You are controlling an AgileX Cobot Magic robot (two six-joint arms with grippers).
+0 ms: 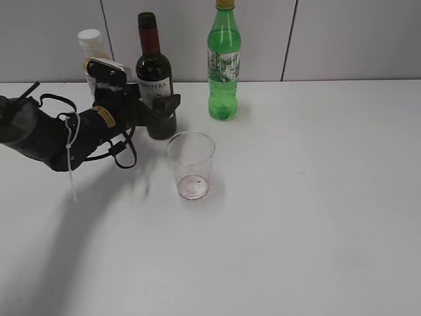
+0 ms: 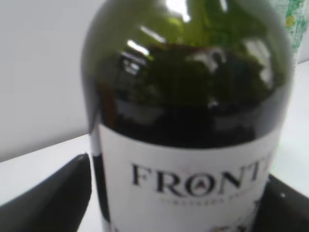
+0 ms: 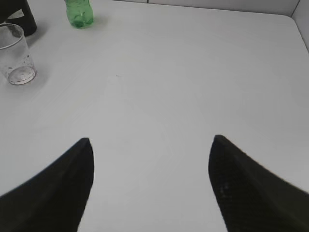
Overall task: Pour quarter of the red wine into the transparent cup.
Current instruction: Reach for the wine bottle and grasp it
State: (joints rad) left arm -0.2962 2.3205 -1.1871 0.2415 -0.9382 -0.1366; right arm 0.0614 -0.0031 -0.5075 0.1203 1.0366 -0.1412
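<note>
On the matte white table (image 1: 316,217), the left hand (image 1: 160,105) gapes around the glossy wine bottle (image 1: 154,79).

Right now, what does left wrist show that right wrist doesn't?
Left wrist only: the red wine close up, Frontera label readable, its body between the left pincer fingers, open either side. Right wrist only: the transparent cup, bare table, the open right pincer holding nothing. Both: the green soda bottle, only an edge in left wrist.
</note>
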